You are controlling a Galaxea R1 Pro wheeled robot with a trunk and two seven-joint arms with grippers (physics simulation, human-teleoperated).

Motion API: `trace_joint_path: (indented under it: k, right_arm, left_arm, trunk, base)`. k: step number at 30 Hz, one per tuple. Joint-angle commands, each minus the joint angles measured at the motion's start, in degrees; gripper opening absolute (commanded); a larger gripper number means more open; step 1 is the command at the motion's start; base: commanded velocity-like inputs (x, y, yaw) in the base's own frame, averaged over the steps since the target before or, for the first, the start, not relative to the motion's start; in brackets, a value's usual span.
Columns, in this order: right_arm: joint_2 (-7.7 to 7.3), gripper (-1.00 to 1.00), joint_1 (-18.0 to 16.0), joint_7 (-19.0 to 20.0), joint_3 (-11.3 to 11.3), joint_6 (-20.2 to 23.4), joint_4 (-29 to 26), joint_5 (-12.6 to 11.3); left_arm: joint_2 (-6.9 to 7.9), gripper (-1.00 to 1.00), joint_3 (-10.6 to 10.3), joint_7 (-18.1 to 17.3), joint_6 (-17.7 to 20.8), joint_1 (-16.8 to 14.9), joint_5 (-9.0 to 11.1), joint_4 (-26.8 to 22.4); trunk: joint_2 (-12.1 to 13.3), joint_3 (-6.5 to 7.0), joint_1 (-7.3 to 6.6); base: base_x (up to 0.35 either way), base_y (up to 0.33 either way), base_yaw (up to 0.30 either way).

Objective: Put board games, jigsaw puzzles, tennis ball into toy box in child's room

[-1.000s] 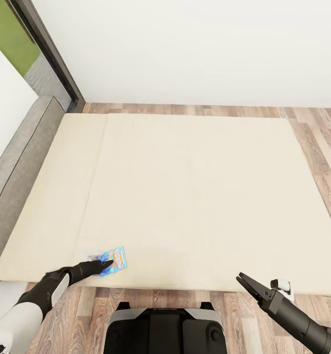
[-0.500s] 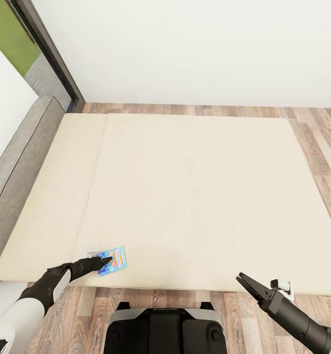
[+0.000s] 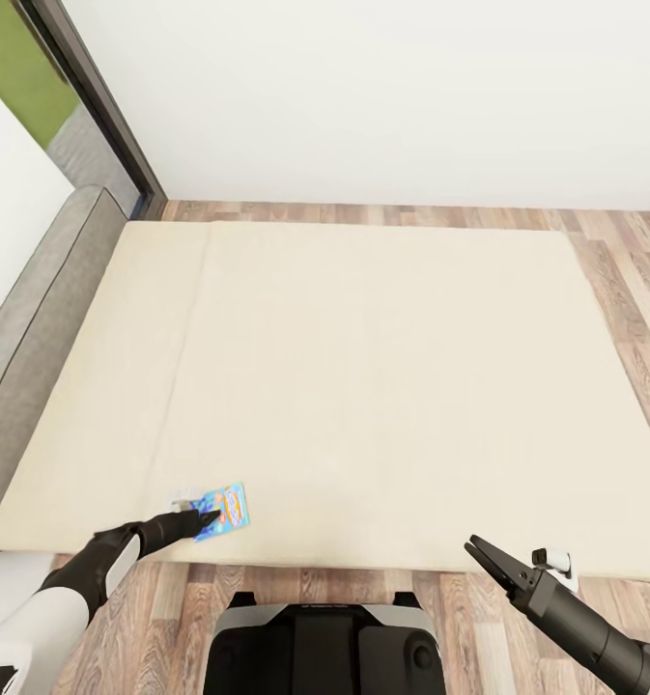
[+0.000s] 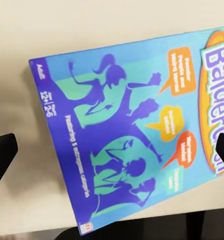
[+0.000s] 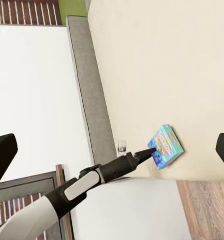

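Observation:
A small blue board game [image 3: 224,509] lies flat on the bed [image 3: 363,367], close to the beige mattress's near left corner. My left gripper [image 3: 209,517] hovers right over it, open; in the left wrist view the blue printed box [image 4: 126,130] lies between and beyond the spread fingertips [image 4: 3,155]. From the right wrist view the same game [image 5: 166,146] sits just past the left gripper's tip [image 5: 150,151]. My right gripper [image 3: 476,551] is open and holds nothing, at the bed's near edge on the right.
The grey bed frame [image 3: 35,319] runs along the mattress's left side under a dark-framed window [image 3: 93,97]. A white wall stands behind the bed. Wood-plank floor [image 3: 634,290] runs along the right side and the near edge, where my base [image 3: 325,647] stands.
The left forearm has shifted slightly and the fingertips stay over the blue game. The game and the right arm have not moved.

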Motion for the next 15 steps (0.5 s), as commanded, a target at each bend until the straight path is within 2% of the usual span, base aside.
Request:
trace_joint_path:
  k: [1,15]
  right_arm:
    - [-0.01,1.00,0.0,0.0,0.0,0.3,0.0,-0.2]
    - [-0.02,1.00,0.0,0.1,0.0,0.3,0.0,-0.2]
  left_arm:
    - [-0.05,1.00,0.2,-0.2,0.5,0.0,0.4,0.0]
    - [-0.04,1.00,0.2,-0.5,0.2,0.0,0.5,0.1]
  trunk:
    - [-0.1,-0.12,0.03]
    - [-0.1,-0.86,0.03]
  base:
    - [0.000,0.000,0.000]
    - [0.000,0.000,0.000]
